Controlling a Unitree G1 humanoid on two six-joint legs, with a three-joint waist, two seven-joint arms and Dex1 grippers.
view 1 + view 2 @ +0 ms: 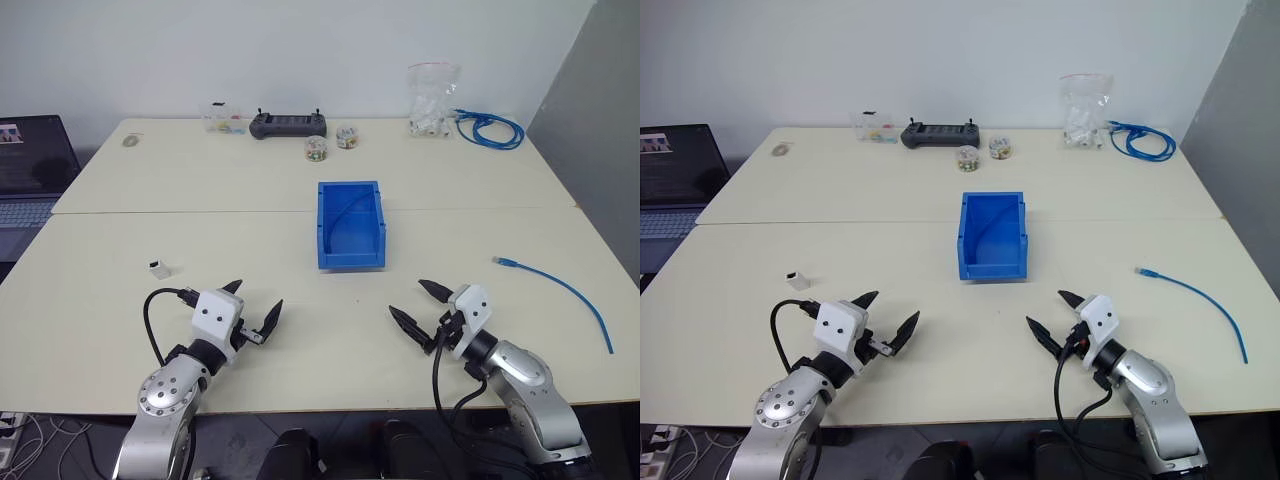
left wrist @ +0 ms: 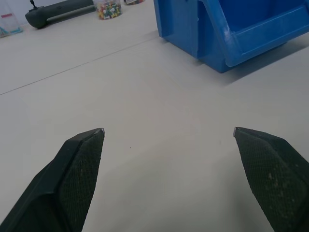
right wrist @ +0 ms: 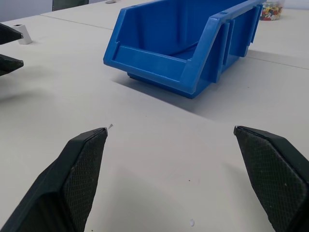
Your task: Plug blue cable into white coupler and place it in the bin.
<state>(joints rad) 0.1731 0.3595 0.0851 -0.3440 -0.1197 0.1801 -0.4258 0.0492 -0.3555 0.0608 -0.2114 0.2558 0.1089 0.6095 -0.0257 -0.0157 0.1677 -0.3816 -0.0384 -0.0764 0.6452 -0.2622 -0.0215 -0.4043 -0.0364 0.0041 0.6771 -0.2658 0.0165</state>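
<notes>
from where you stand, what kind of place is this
Probably an office or lab workbench for robot tests: a pale table against a bare wall, with a laptop at its left edge, a handheld controller, and a coiled blue cable bundle at the back.

The bin is bright blue with tall walls and a lower lip at the near end. It sits upright in the middle of the table. The blue cable is one long thin strand lying flat on the right side, well apart from the bin. Its small clear plug is at the end nearer the bin. The white coupler is a tiny white block lying on the left side, far from the cable.
</notes>
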